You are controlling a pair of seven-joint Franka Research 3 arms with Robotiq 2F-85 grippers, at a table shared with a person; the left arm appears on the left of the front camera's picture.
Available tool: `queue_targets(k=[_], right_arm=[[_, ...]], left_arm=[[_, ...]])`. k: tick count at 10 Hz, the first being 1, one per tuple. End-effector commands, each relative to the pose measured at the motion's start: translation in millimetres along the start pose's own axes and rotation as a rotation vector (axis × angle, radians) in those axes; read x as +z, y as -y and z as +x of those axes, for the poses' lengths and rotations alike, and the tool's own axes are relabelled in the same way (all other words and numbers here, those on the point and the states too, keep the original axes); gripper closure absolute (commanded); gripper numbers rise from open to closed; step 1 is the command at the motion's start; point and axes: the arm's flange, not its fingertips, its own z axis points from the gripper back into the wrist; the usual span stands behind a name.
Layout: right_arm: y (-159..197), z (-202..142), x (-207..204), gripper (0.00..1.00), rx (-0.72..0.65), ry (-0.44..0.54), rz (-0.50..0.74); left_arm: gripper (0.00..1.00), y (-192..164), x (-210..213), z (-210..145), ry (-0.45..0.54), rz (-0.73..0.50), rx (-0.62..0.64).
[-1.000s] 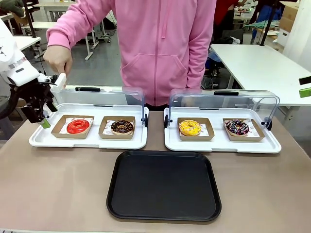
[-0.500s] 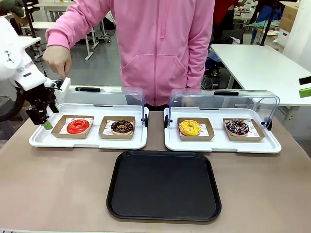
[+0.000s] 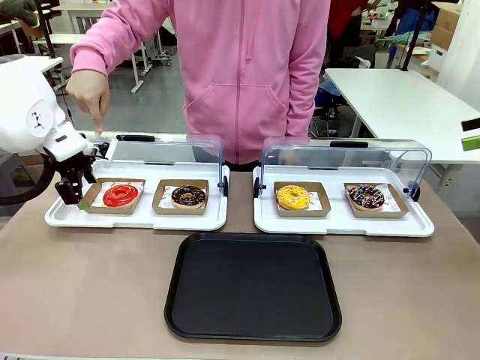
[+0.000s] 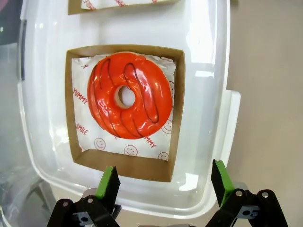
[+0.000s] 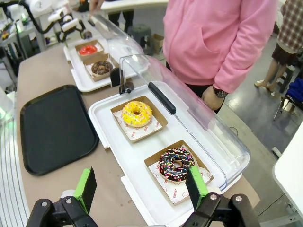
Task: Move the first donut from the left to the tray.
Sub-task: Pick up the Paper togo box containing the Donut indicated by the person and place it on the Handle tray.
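The first donut [image 3: 121,195] [image 4: 130,101] [image 5: 88,49], glossy red, lies in its brown cardboard holder [image 4: 124,163] at the left end of the left white tray [image 3: 135,219]. My left gripper [image 3: 79,193] [image 4: 163,184] hovers open at that tray's left end, its green fingertips [image 4: 109,181] spread across the holder's near edge, holding nothing. The black tray [image 3: 253,286] [image 5: 54,127] lies bare on the table's near middle. My right gripper [image 5: 142,189] is open and empty, high above the right white tray [image 5: 113,142].
A chocolate donut [image 3: 188,196] sits beside the red one. The right tray holds a yellow donut [image 3: 293,197] and a sprinkled chocolate one [image 3: 366,196]. Both clear lids [image 3: 161,150] stand raised. A person in a pink top stands behind, one hand [image 3: 89,91] at the left lid.
My left gripper has come down and turned towards the left end of the left tray, closing in on the red donut's holder. Nothing else moved.
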Motion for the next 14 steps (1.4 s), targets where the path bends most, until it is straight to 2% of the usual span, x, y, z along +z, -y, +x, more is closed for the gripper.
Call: queue_targets(k=[1, 6, 11, 14], right_arm=[[3, 1, -2, 0.00, 0.025, 0.036, -0.002], [3, 1, -2, 0.00, 0.025, 0.036, -0.002], [3, 1, -2, 0.00, 0.025, 0.036, -0.002], [3, 1, -2, 0.00, 0.025, 0.036, -0.002]], left_arm=[[0.00, -2, -10, -7, -0.012, 0.005, -0.036], [0.00, -11, -27, -18, 0.008, 0.042, -0.064], [0.00, -17, -46, -14, -0.043, 0.038, -0.085], [0.00, -20, -49, -17, -0.033, 0.032, -0.070]])
